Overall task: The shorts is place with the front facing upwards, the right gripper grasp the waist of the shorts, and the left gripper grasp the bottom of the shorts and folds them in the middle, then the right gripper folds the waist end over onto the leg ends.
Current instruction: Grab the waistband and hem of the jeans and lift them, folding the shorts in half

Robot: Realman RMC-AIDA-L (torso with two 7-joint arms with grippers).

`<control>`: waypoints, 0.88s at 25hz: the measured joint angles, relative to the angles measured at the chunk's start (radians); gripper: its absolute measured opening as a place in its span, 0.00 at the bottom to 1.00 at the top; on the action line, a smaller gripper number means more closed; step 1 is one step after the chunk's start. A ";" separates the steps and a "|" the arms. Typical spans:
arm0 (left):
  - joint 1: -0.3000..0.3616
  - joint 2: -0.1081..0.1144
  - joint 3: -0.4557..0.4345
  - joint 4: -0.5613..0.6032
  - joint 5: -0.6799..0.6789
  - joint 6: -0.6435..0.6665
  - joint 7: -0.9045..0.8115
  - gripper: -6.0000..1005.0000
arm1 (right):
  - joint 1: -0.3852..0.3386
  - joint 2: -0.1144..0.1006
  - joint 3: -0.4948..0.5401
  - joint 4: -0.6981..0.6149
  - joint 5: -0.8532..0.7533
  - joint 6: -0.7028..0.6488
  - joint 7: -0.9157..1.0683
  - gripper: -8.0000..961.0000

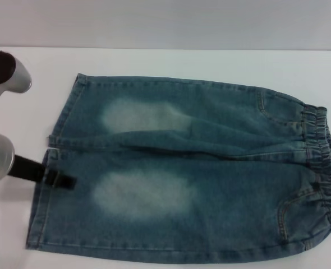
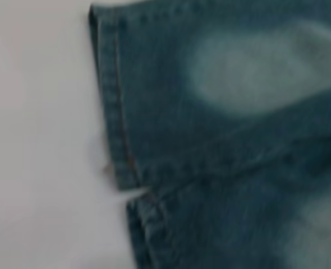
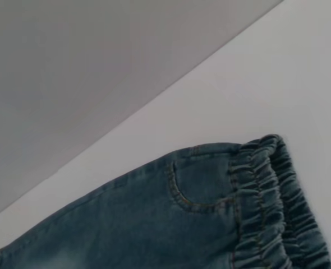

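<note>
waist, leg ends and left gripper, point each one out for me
waist point(image 1: 321, 154), head view, on the puckered elastic band.
leg ends point(image 2: 112, 106), left wrist view, on one leg's stitched flat hem.
left gripper point(image 1: 58, 180), head view, on its black tip at the near leg's hem.

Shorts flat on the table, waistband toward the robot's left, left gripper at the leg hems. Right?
Not quite. The head view shows the shorts flat, but the waist lies toward the robot's right. The left gripper is at the leg ends, as stated.
</note>
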 joint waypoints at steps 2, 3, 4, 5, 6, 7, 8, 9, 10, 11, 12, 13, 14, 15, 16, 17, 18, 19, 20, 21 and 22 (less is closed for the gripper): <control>-0.001 -0.001 0.016 0.001 0.032 -0.057 -0.028 0.68 | -0.001 0.001 0.001 -0.005 -0.009 -0.002 -0.006 0.84; -0.001 -0.001 0.023 0.005 0.037 -0.069 -0.036 0.68 | -0.001 0.001 0.001 -0.009 -0.012 -0.003 -0.010 0.84; 0.000 0.000 0.027 0.007 0.040 -0.076 -0.042 0.68 | 0.000 0.001 0.002 -0.014 -0.015 -0.004 -0.013 0.84; 0.003 -0.001 0.037 0.014 0.046 -0.093 -0.053 0.68 | 0.000 0.001 0.003 -0.019 -0.017 -0.005 -0.018 0.84; 0.005 -0.001 0.044 0.017 0.051 -0.106 -0.059 0.68 | 0.002 0.001 0.003 -0.024 -0.018 -0.006 -0.021 0.84; 0.006 -0.001 0.050 0.018 0.055 -0.115 -0.065 0.67 | 0.003 0.001 0.004 -0.029 -0.018 -0.006 -0.024 0.84; 0.007 0.000 0.054 0.018 0.061 -0.126 -0.073 0.67 | 0.005 0.001 0.006 -0.033 -0.018 -0.006 -0.028 0.84; 0.007 0.000 0.062 0.018 0.071 -0.138 -0.082 0.67 | 0.007 0.001 0.008 -0.037 -0.018 -0.006 -0.032 0.84; 0.007 0.000 0.072 0.019 0.086 -0.155 -0.095 0.67 | 0.010 0.001 0.011 -0.041 -0.018 -0.007 -0.036 0.84; 0.007 -0.001 0.079 0.019 0.095 -0.167 -0.103 0.67 | 0.011 0.000 0.012 -0.043 -0.018 -0.007 -0.039 0.84; 0.007 -0.001 0.088 0.020 0.105 -0.181 -0.113 0.67 | 0.012 0.000 0.013 -0.045 -0.018 -0.007 -0.042 0.84; 0.007 -0.001 0.094 0.020 0.108 -0.188 -0.119 0.67 | 0.012 0.000 0.015 -0.045 -0.018 -0.007 -0.043 0.84; 0.007 -0.001 0.094 0.020 0.108 -0.188 -0.119 0.66 | 0.013 0.000 0.017 -0.046 -0.018 -0.007 -0.046 0.84; 0.007 -0.001 0.103 0.020 0.112 -0.197 -0.129 0.66 | 0.014 0.000 0.020 -0.047 -0.018 -0.006 -0.049 0.84; 0.008 -0.001 0.112 0.021 0.113 -0.204 -0.139 0.66 | 0.016 0.000 0.024 -0.047 -0.018 -0.005 -0.051 0.84; 0.008 -0.001 0.112 0.021 0.113 -0.204 -0.139 0.66 | 0.018 0.000 0.026 -0.048 -0.018 -0.004 -0.052 0.84; 0.008 -0.001 0.112 0.021 0.113 -0.204 -0.139 0.66 | 0.020 0.000 0.027 -0.048 -0.018 -0.002 -0.053 0.84; 0.008 -0.001 0.112 0.021 0.113 -0.204 -0.139 0.66 | 0.023 -0.001 0.027 -0.048 -0.018 -0.002 -0.053 0.84; 0.008 -0.001 0.120 0.023 0.113 -0.209 -0.149 0.65 | 0.025 -0.002 0.027 -0.050 -0.018 -0.001 -0.054 0.84; 0.006 -0.003 0.129 0.039 0.112 -0.212 -0.153 0.65 | 0.028 -0.002 0.028 -0.052 -0.018 -0.001 -0.055 0.84; 0.006 -0.003 0.129 0.039 0.112 -0.212 -0.153 0.65 | 0.031 -0.003 0.029 -0.056 -0.018 -0.001 -0.057 0.84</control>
